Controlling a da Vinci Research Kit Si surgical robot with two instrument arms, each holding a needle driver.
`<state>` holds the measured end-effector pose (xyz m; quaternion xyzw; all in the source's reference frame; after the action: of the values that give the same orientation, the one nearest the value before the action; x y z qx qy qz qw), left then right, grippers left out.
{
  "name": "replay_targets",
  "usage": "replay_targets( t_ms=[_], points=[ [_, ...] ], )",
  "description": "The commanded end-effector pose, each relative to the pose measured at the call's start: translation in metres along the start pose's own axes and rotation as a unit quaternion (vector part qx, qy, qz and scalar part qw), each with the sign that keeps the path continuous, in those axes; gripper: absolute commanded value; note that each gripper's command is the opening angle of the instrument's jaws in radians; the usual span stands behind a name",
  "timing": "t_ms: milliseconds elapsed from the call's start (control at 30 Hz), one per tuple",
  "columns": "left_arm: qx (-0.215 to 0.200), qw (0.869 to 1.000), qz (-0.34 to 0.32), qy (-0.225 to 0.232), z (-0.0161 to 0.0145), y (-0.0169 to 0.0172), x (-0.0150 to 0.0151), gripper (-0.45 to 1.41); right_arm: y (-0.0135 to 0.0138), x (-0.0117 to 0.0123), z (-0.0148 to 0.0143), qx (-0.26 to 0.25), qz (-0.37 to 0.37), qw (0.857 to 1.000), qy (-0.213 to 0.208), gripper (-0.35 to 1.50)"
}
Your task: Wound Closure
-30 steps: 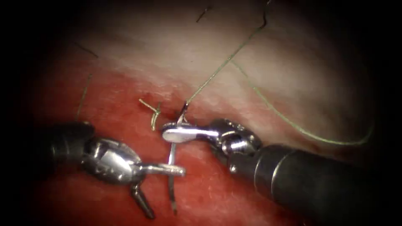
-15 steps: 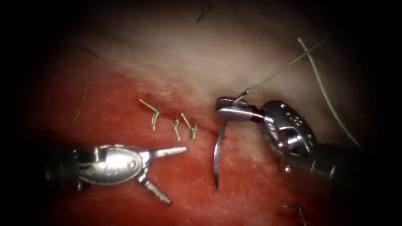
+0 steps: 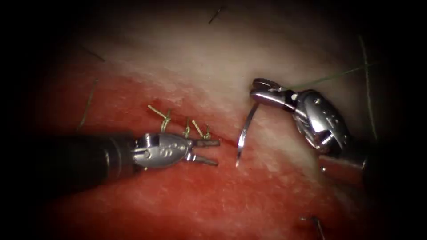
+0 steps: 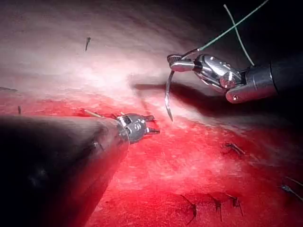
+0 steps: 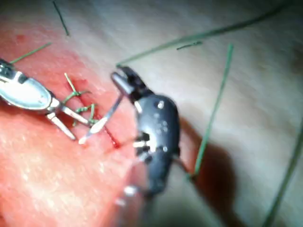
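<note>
The right tool clamps the curved needle at its thread end, clear of the tissue right of the cut, while the left tool, empty and parted by the knots, could snag them.

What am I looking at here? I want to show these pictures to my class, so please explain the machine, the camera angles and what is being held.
This is a surgical practice robot with two thin arms, each ending in a small tool with two jaws. They work on pork belly, the tissue, wet with red fluid. One picture looks down from an endoscope; the other two come from cameras near each arm's wrist. The right tool is shut on the curved needle near its thread end; the needle hangs free above the tissue, right of the knotted stitches along the cut. Green thread trails from the needle. The left tool is open by the stitches and holds nothing.
</note>
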<state>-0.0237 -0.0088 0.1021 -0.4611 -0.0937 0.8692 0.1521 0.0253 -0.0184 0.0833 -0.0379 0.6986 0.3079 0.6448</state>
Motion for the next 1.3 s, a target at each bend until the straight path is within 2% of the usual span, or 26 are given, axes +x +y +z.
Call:
replay_targets(
  t_ms=[33,200,300,367,567,733,1000,1300],
  points=[
    [0.001,1.0,0.0,-0.007,0.0015,0.0,-0.0006,0.03,0.0002,-0.0008,0.0017,0.004,-0.052,0.999,-0.004,-0.35],
    [0.004,1.0,-0.001,-0.023,0.0025,-0.0002,-0.0012,0.03,0.0004,-0.0015,0.0026,0.001,-0.108,0.994,-0.009,-0.35],
    [0.003,0.999,-0.002,-0.048,0.0031,-0.0002,-0.0018,0.03,0.0007,-0.0025,0.0031,0.004,-0.149,0.989,-0.017,-0.35],
    [0.004,0.998,-0.001,-0.057,0.0033,0.0,-0.0022,0.08,0.0009,-0.0031,0.0032,0.002,-0.157,0.987,-0.018,-0.35],
    [-0.004,0.996,-0.007,-0.088,0.0035,0.0008,-0.0039,0.03,0.0014,-0.0057,0.0035,-0.001,-0.173,0.985,-0.017,-0.35],
    [-0.01,0.995,-0.008,-0.101,0.0034,0.0011,-0.0048,0.05,0.0013,-0.0069,0.0038,0.0,-0.188,0.982,-0.02,-0.35],
    [-0.014,0.994,-0.018,-0.11,0.0043,0.0011,-0.0068,0.12,0.0008,-0.0081,0.0041,0.005,-0.234,0.972,-0.017,-0.35],
    [-0.018,0.994,-0.017,-0.108,0.0039,0.0009,-0.0072,0.17,0.0,-0.0088,0.0041,0.007,-0.263,0.965,-0.004,-0.35]
  ],
)
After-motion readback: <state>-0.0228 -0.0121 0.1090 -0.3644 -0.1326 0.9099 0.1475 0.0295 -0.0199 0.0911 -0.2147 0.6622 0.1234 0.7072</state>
